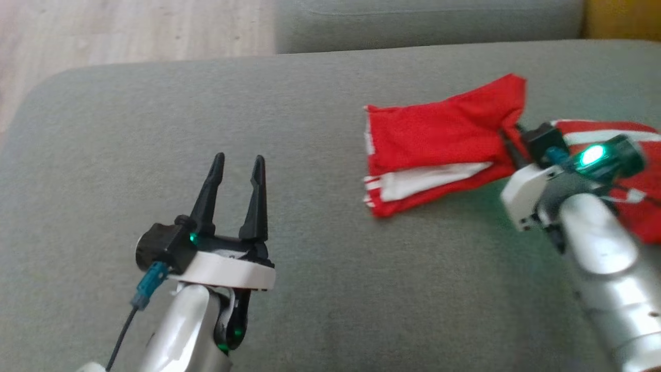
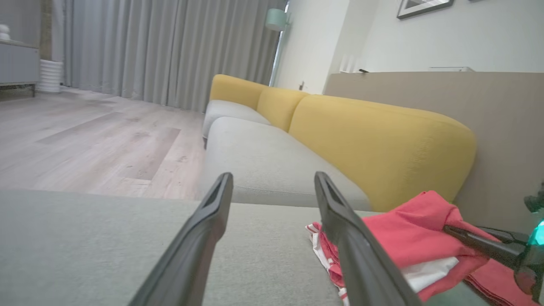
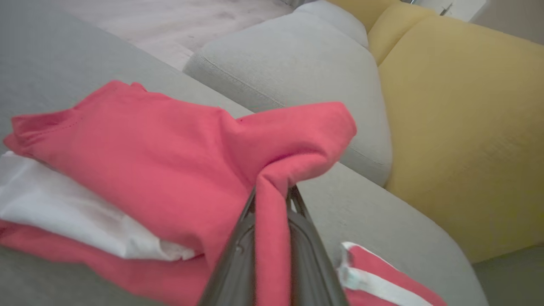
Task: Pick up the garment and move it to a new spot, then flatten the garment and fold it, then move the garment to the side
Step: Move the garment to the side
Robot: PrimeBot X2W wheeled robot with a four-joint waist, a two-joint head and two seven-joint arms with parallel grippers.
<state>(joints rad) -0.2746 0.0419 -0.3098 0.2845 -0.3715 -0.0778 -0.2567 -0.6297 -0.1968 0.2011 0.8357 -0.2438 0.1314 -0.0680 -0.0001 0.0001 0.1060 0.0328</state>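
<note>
Garment (image 1: 434, 139): folded, at two o'clock.
Right gripper (image 3: 274, 197): pinching its fold.
Left gripper (image 1: 237, 165): wide, empty.
Progress: we judge flattening, folding done; moving aside remains.

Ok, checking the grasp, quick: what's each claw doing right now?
Left claw: open, holding nothing.
Right claw: shut on the red garment.

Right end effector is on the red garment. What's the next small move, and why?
Probably raise the shut right end effector slightly: it pinches a fold of the red garment, whose bulk lies on the grey cushion. The left end effector is open, apart from the cloth.
</note>
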